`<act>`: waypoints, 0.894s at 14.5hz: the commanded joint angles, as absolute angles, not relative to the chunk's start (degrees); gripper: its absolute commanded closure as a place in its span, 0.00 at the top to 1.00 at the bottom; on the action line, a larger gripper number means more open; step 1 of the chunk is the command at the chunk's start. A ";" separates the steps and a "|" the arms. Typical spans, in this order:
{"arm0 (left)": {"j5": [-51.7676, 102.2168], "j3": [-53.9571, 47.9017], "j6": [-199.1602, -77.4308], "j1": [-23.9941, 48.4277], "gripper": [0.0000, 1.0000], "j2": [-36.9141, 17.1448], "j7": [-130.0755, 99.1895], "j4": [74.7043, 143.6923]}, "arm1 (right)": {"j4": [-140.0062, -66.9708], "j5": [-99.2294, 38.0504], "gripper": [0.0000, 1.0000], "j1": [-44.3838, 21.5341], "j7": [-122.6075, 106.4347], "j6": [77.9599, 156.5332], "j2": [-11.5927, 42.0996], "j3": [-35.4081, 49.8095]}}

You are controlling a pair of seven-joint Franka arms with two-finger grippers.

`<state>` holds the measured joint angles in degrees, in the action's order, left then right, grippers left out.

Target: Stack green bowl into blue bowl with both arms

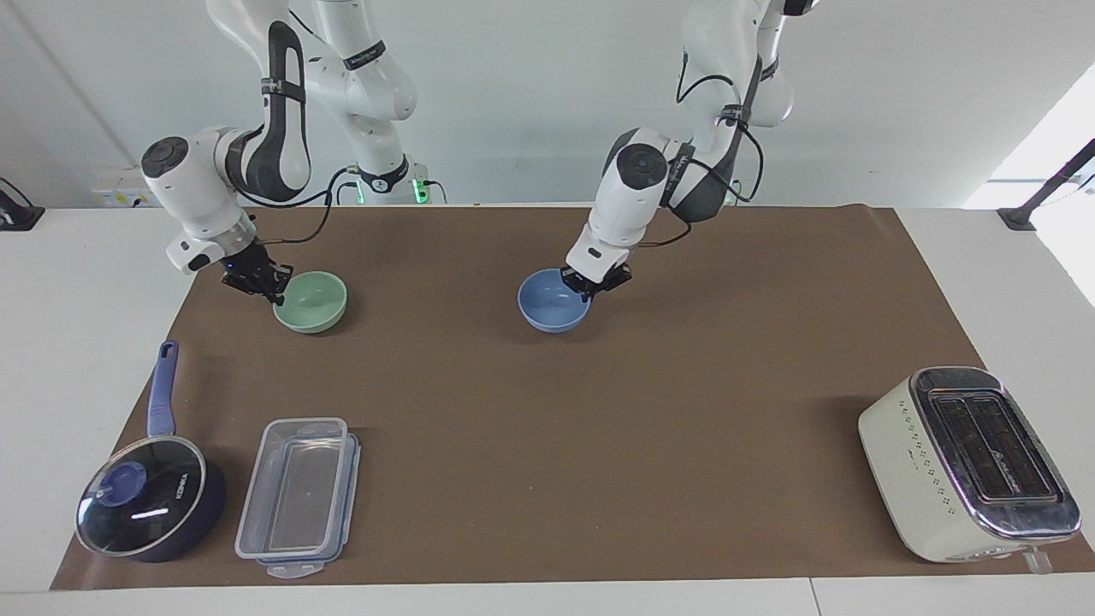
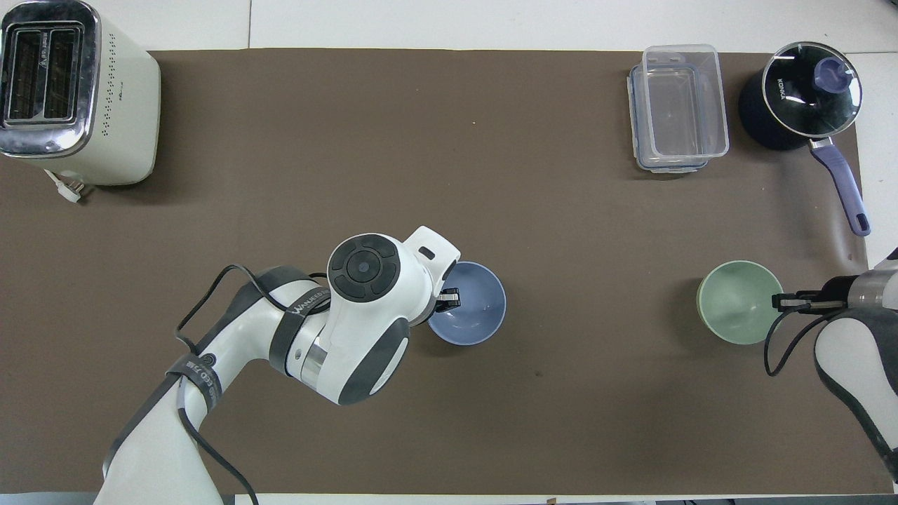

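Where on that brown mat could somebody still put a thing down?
The widest bare stretch lies between the toaster and the clear box, and another between the blue bowl and the green bowl. The corner with the box and the saucepan is crowded.

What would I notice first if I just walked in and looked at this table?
Probably the two robot arms, each gripping a bowl by its rim. The left claw is shut on the blue bowl near the middle of the brown mat, and the right claw is shut on the green bowl toward the right arm's end. The bowls are apart, not stacked yet.
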<state>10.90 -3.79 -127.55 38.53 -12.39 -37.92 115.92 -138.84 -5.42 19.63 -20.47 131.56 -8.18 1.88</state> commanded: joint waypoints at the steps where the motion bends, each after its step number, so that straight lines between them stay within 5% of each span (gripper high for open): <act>1: 12.39 -2.64 -129.37 40.07 0.00 -14.32 -38.14 116.10 | -134.83 -6.33 0.00 18.64 -17.86 125.35 -10.71 3.16; 4: 12.39 -2.64 -129.38 39.99 0.00 -14.50 -37.36 115.93 | -133.33 -6.33 0.00 11.72 -8.82 120.34 -14.67 3.69; 5: 12.39 -2.55 -129.03 39.99 0.85 -14.24 -37.27 115.75 | -132.98 -6.33 0.00 9.25 -5.40 119.37 -15.37 3.69; 6: 12.39 -2.55 -128.07 39.56 1.00 -13.46 -37.27 115.66 | -132.46 -6.33 0.00 6.36 -1.71 118.66 -15.73 3.69; 13: 12.30 -2.20 -108.40 26.04 1.00 -5.89 -28.50 107.34 | -131.31 -6.50 0.00 -14.30 18.79 124.61 -13.81 3.87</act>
